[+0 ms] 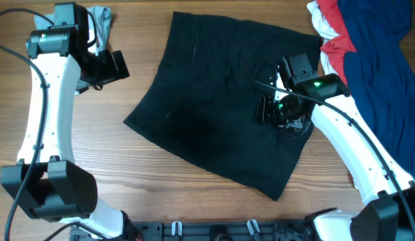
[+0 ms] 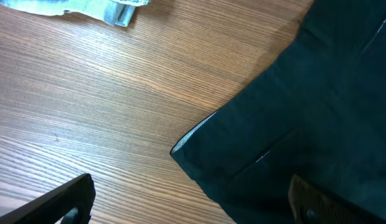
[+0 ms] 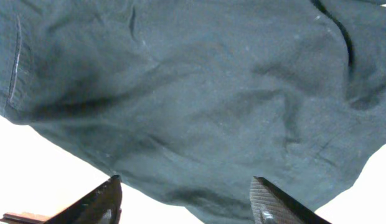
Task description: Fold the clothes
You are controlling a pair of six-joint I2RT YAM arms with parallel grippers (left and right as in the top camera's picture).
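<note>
Black garment (image 1: 214,107) under right pincer (image 1: 282,115); left pincer (image 1: 108,67) near its edge

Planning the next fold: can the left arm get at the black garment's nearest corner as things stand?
Likely yes. The left tool is open and faces the black garment's corner with nothing between them; the right tool is over its far side.

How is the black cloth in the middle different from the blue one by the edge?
The black cloth lies spread out almost flat in the middle of the table. The blue cloth is bunched in a heap at the right edge. The black cloth and the blue cloth both touch a red and white garment. The right gripper hangs over the black cloth, not the blue cloth. Both are dark and not yet folded.
</note>
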